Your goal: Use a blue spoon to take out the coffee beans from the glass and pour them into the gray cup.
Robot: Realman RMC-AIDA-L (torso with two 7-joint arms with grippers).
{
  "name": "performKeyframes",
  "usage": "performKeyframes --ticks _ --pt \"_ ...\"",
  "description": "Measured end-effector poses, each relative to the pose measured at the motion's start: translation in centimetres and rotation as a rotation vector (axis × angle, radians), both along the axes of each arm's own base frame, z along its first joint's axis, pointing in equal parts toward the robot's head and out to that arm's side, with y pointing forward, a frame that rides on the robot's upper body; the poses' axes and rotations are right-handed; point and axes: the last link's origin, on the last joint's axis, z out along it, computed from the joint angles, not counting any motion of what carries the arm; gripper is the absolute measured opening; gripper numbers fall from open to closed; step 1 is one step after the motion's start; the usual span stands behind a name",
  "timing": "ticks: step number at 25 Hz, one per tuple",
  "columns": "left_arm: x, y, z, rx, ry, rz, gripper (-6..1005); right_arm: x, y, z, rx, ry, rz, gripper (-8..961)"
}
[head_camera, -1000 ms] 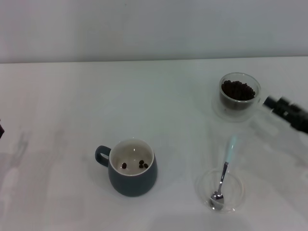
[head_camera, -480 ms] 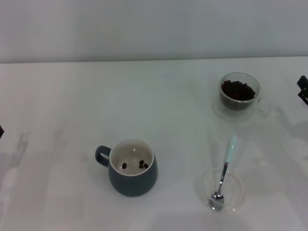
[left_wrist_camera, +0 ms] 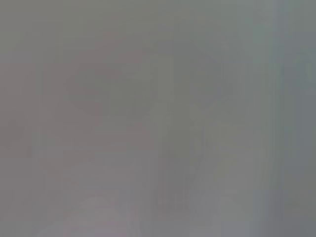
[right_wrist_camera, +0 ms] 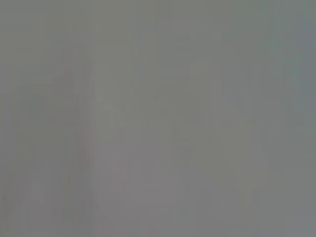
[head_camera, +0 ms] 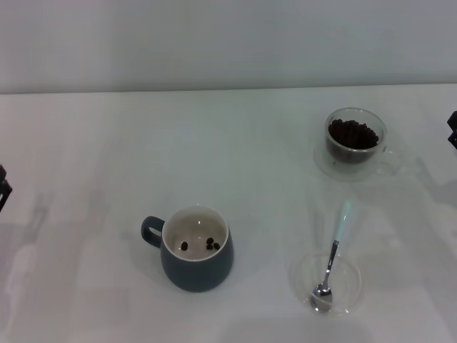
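In the head view the gray cup (head_camera: 196,250) stands front left of centre, handle to the left, with four coffee beans (head_camera: 208,244) on its cream inside. The glass (head_camera: 355,140) stands at the back right, filled with a heap of coffee beans (head_camera: 353,133). The blue spoon (head_camera: 334,250) lies free on the table, its metal bowl resting in a flat clear dish (head_camera: 327,282) and its pale blue handle pointing toward the glass. Only a dark sliver of my left gripper (head_camera: 3,187) shows at the left edge, and a sliver of my right gripper (head_camera: 453,128) at the right edge. Both are far from the spoon.
The white table (head_camera: 107,143) runs back to a pale wall. Both wrist views show only a flat grey surface with nothing on it.
My right arm has pulled away from beside the glass to the right edge. The left gripper has edged slightly further into view. Cup, glass and spoon have not moved.
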Motion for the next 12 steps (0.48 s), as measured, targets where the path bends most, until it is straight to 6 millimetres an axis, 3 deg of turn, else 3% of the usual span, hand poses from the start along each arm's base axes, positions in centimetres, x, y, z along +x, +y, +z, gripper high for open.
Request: performKeyframes --ticks 12 --pt "0.8 1.1 0.0 0.006 -0.024 -0.026 861 -0.3 1.7 -0.3 -0.023 0.008 -0.025 845"
